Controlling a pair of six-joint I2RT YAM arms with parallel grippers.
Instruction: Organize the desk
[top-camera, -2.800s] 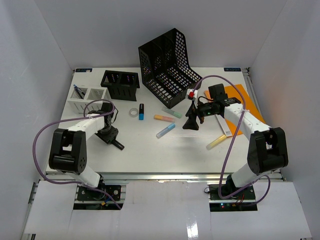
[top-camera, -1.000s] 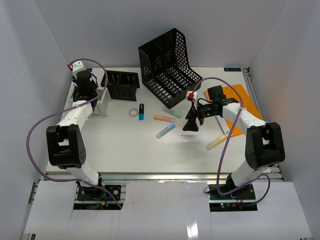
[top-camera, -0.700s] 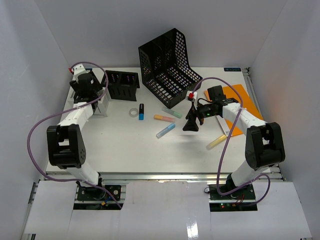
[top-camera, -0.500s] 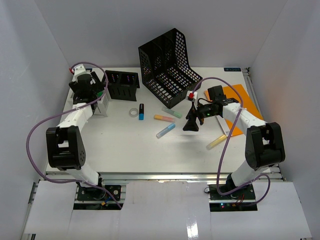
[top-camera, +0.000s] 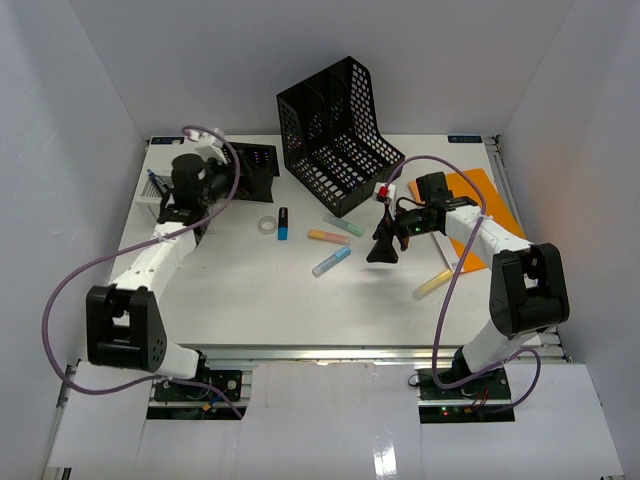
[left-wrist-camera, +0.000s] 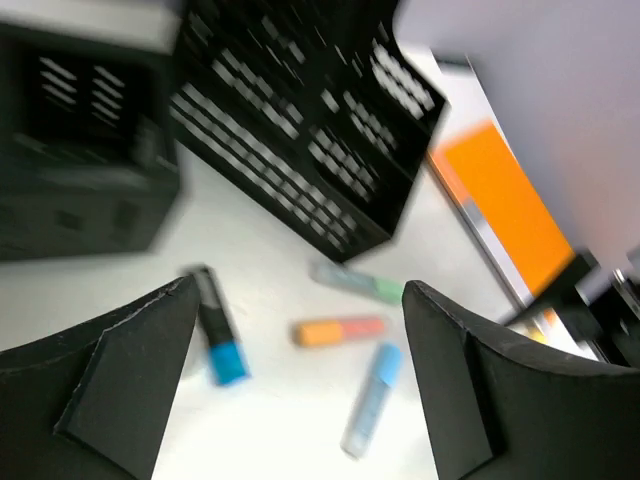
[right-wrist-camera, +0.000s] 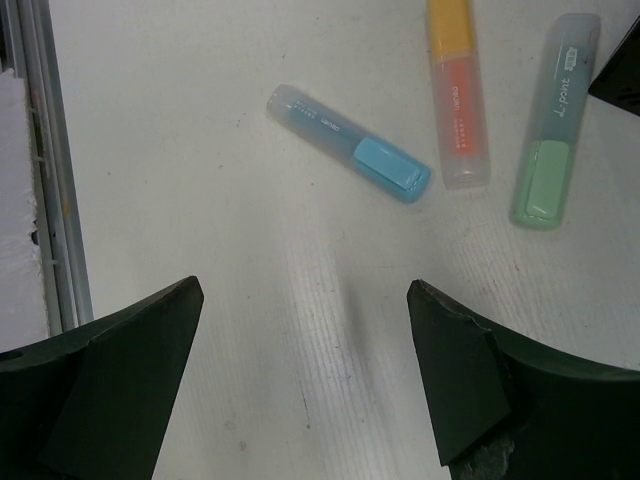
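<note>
With both claws spread and empty, the left gripper (left-wrist-camera: 300, 290) hangs over the far left of the desk (top-camera: 250, 300), the right gripper (right-wrist-camera: 305, 290) near a blue highlighter (right-wrist-camera: 350, 142).

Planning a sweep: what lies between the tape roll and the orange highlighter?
The black marker with a blue end lies between tape roll and orange highlighter; top view shows it.

Ahead of the right gripper (right-wrist-camera: 305, 290), the blue highlighter (right-wrist-camera: 350, 143) looks like frosted plastic; the desk (right-wrist-camera: 180, 200) is matt, faintly ribbed.
</note>
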